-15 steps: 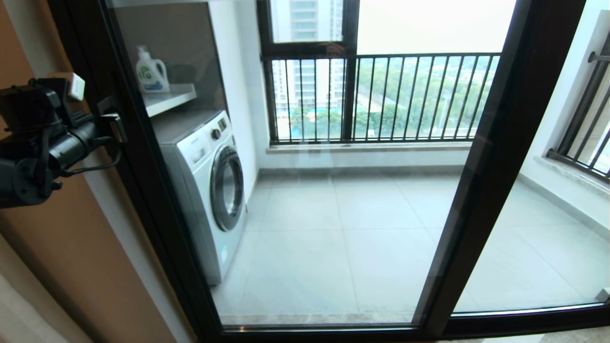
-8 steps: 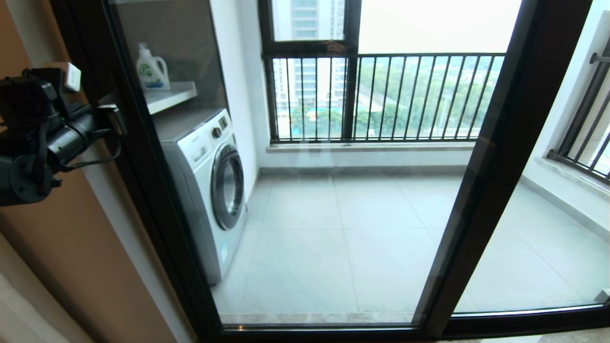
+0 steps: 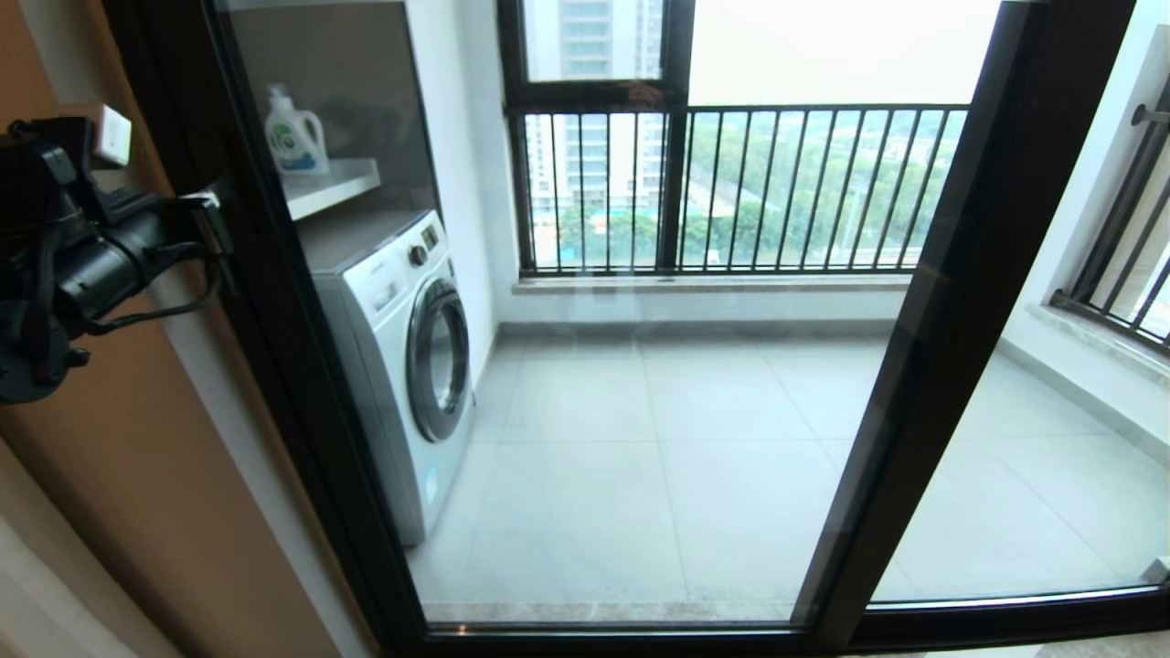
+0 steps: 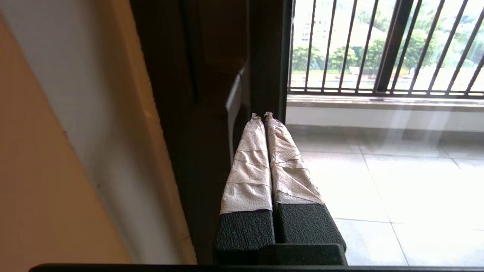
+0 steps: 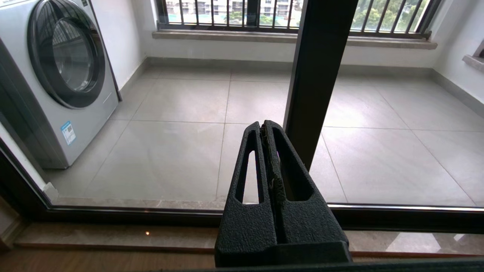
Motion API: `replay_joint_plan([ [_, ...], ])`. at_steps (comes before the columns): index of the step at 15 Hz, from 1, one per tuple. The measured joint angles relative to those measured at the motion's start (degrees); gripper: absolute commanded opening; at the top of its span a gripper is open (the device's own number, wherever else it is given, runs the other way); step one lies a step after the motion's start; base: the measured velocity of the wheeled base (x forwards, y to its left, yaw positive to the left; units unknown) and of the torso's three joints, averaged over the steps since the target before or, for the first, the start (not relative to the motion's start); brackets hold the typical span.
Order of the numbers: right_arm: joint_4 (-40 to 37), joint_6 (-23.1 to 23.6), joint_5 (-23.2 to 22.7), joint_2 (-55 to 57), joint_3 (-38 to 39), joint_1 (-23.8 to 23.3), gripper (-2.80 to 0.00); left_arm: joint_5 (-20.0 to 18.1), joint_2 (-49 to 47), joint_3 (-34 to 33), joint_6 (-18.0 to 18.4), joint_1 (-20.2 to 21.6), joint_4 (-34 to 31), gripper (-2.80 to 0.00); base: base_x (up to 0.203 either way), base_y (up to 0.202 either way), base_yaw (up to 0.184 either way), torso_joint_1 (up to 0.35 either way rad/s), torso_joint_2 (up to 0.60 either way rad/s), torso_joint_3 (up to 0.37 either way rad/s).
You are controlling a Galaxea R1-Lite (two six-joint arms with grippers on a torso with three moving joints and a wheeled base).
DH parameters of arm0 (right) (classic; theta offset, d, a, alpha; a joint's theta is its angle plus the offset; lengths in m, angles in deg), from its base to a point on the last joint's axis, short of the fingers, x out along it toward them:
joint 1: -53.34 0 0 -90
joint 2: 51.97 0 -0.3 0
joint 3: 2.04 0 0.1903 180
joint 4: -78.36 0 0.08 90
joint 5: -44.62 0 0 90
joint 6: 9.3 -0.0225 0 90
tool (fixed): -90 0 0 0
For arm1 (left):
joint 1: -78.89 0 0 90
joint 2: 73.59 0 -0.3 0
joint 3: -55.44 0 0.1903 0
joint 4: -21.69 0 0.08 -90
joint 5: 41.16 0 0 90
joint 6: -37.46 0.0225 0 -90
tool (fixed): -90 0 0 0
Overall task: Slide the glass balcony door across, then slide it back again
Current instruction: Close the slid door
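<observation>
Head view gives you the left gripper (image 3: pixel 212 219) raised at the left upright of the glass balcony door (image 3: pixel 274 302); its tips sit at the small latch handle (image 3: pixel 218 233), though you cannot tell there whether they touch it; the door's glass stretches away to the gripper's right, with the washing machine (image 3: pixel 402 366) and detergent bottle (image 3: pixel 294 135) behind it. In the left wrist view your taped fingers (image 4: pixel 249 158) are pressed together with nothing between them; the dark frame stands just beyond the tips. The right gripper (image 5: pixel 264 126) hangs low, well apart from the left one, its fingers also pressed together on nothing; the middle upright (image 5: pixel 317 75) rises just past it.
</observation>
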Motion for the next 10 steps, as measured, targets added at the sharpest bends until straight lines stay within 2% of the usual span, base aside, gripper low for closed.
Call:
replay_joint_plan([
  [5, 0.0, 0.05, 0.0, 0.0, 0.0, 0.0, -2.8, -12.2, 2.01, -4.73, -0.22, 10.01, 0.66, -2.8, 0.0, 0.0, 0.0, 0.0, 0.0, 0.0],
  [10, 0.0, 0.01, 0.0, 0.0, 0.0, 0.0, -2.8, -13.23, 0.84, -4.85, -0.17, 11.48, 0.74, -2.8, 0.0, 0.0, 0.0, 0.0, 0.0, 0.0],
])
